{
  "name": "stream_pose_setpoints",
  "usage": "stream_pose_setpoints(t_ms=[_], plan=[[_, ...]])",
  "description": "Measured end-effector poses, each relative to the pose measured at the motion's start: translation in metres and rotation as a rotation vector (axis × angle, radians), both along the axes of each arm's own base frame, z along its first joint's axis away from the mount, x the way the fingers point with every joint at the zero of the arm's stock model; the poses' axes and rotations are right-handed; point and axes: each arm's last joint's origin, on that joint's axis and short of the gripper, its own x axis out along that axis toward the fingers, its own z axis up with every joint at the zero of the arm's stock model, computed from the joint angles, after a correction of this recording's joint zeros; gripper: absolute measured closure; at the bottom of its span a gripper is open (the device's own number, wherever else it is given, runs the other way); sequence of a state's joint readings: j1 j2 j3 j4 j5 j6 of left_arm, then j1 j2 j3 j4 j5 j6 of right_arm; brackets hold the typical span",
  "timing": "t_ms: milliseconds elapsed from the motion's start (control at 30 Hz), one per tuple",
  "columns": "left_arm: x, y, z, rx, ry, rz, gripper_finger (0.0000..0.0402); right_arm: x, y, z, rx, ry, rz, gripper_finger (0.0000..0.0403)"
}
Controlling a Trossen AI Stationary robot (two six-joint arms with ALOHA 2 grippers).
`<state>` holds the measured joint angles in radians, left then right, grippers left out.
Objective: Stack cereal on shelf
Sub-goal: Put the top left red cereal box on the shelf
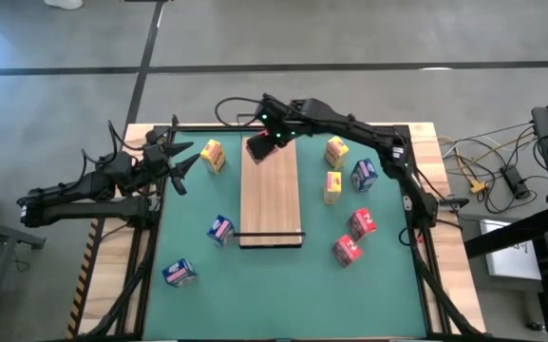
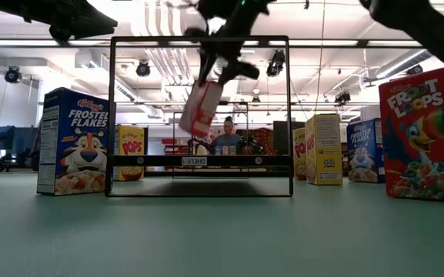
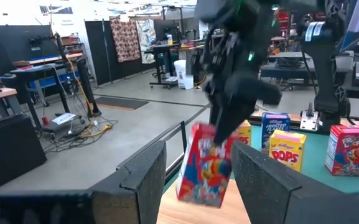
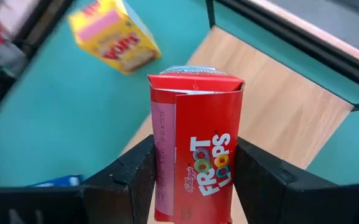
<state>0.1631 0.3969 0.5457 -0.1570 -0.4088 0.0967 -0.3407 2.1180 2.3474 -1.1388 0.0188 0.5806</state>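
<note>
Right gripper (image 4: 195,171): clamped on a red Froot Loops box (image 4: 195,149), held tilted in the air over the far end of the shelf (image 1: 270,195). Board surface bare.

Left gripper (image 1: 180,161): fingers apart, holding nothing, at the green mat's (image 1: 283,285) far-left edge, near a yellow Pops box (image 1: 213,155).
</note>
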Motion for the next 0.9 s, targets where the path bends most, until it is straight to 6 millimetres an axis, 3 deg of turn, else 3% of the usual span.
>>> stream_pose_setpoints(t_ms=[133, 300, 900], plan=[[0.0, 0.0, 0.0, 0.0, 0.0, 0.0, 0.0237, 0.009, -0.004, -0.02, 0.012, 0.043, 0.004, 0.0227], [0.0, 0.0, 0.0, 0.0, 0.0, 0.0, 0.0237, 0.013, -0.006, -0.029, 0.013, 0.065, 0.014, 0.0227], [0.0, 0.0, 0.0, 0.0, -0.001, 0.0, 0.0237, 0.015, -0.007, -0.029, -0.019, 0.055, 0.042, 0.0227]])
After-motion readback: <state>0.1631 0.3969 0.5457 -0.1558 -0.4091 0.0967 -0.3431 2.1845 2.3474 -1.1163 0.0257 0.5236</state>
